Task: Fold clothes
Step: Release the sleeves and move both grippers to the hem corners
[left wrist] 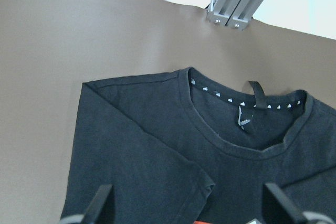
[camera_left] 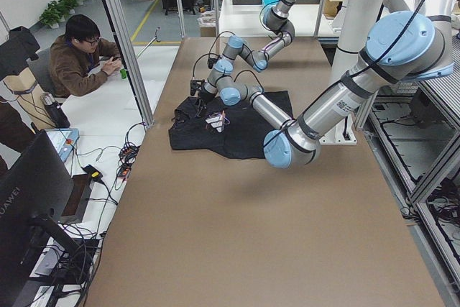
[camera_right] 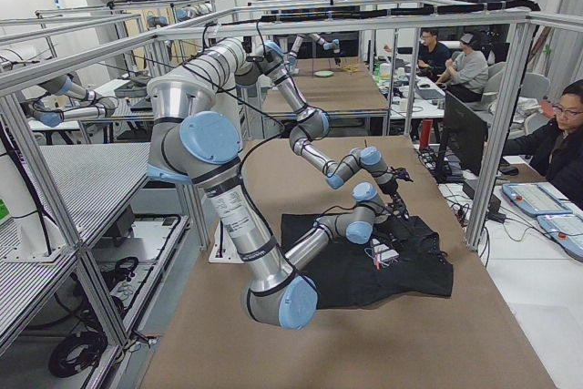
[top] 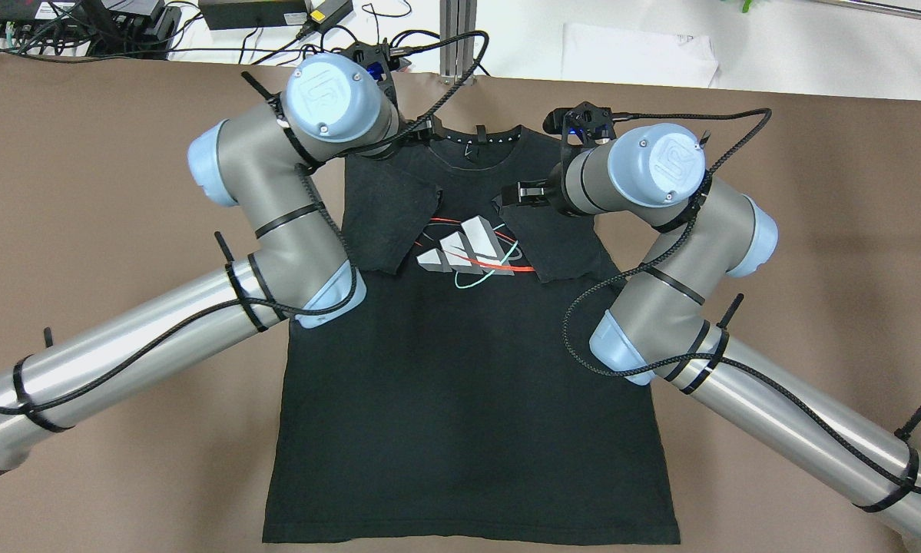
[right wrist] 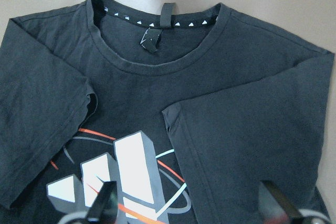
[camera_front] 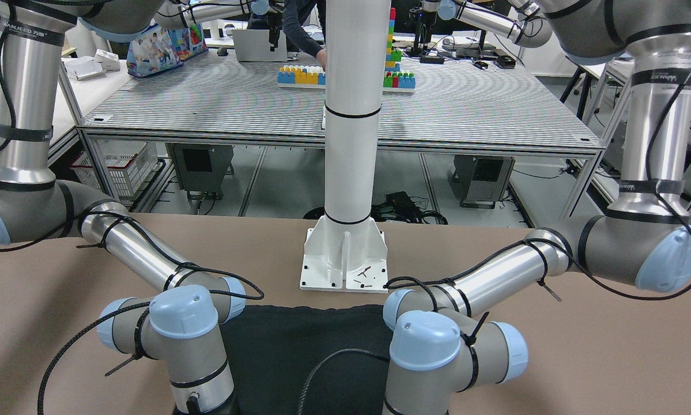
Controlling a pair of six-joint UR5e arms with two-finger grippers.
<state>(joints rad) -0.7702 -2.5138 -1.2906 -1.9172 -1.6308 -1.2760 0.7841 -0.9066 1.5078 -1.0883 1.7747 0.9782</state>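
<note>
The black T-shirt (top: pixel 460 384) lies flat on the brown table, collar at the far edge, hem toward the robot. Both sleeves are folded inward over the chest, beside the white three-stripe logo (top: pixel 468 247). My left gripper (left wrist: pixel 189 214) hovers over the shirt's left shoulder and folded sleeve (left wrist: pixel 136 156); its fingers (left wrist: pixel 100 205) stand wide apart and hold nothing. My right gripper (right wrist: pixel 186 214) hovers over the chest near the logo (right wrist: pixel 131 171) and right folded sleeve (right wrist: pixel 252 129); it is open and empty. The shirt also shows in the front-facing view (camera_front: pixel 299 346).
The white pillar (camera_front: pixel 351 115) and its base plate (camera_front: pixel 344 259) stand just behind the hem. An aluminium post (top: pixel 456 38), a white sheet (top: pixel 637 54) and cables (top: pixel 84 23) lie past the table's far edge. Seated operators show in the side views (camera_left: pixel 83 59).
</note>
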